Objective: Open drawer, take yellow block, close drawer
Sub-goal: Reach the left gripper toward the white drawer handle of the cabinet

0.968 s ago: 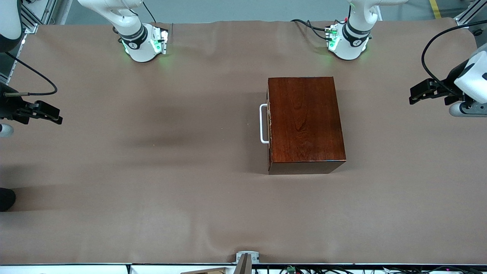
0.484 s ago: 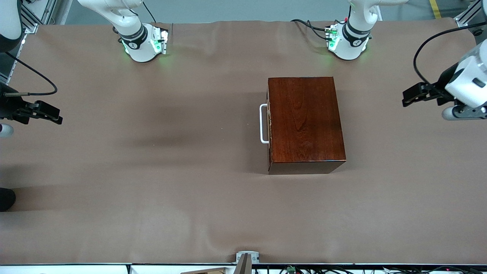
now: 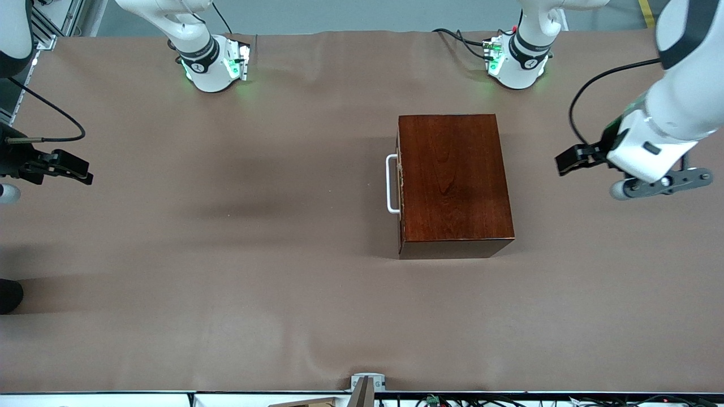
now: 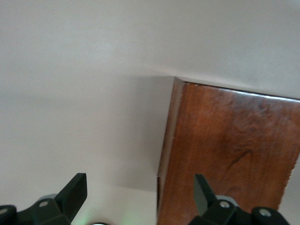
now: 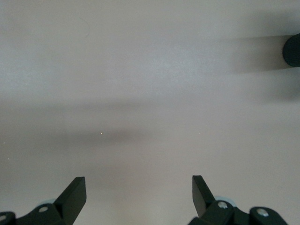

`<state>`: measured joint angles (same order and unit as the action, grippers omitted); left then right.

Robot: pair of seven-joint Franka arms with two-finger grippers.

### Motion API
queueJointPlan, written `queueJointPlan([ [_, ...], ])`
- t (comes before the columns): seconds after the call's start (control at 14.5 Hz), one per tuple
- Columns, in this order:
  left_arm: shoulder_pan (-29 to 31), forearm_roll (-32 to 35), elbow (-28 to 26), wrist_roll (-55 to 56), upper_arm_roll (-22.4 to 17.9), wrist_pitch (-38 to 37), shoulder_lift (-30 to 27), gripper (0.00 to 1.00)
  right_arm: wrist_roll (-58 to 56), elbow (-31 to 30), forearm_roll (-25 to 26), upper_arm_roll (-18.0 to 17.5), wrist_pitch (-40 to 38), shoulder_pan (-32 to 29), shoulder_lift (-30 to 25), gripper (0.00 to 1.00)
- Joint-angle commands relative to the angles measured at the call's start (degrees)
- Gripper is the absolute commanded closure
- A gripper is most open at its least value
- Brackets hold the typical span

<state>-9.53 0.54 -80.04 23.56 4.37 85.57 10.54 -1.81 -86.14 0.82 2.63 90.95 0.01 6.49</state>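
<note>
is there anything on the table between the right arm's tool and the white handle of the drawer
Nothing visible does. The right tool, open, waits at the right arm's end of the table, and only bare brown table lies between it and the drawer's handle, which faces that end. The drawer is shut in the wooden box.

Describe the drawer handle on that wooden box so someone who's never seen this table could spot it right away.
On the brown table stands one glossy reddish-brown wooden box, toward the left arm's end. On the side of the box that faces the right arm's end sits the handle, a thin U-shaped bar on the shut drawer. It is the only white part on the dark box.
</note>
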Motion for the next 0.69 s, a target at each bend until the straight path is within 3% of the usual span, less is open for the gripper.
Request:
queueJointPlan([
  [0.0,-2.76,0.17,1.64,4.81,-0.15,1.26,1.68,0.0,-0.03,-1.4,0.77,-0.08,0.1,-0.01,-1.57,0.0],
  [0.62,-10.5,0.61,2.25,17.2,-0.24,5.31,5.45,0.0,-0.03,-1.4,0.85,-0.08,0.1,-0.01,-1.57,0.0],
])
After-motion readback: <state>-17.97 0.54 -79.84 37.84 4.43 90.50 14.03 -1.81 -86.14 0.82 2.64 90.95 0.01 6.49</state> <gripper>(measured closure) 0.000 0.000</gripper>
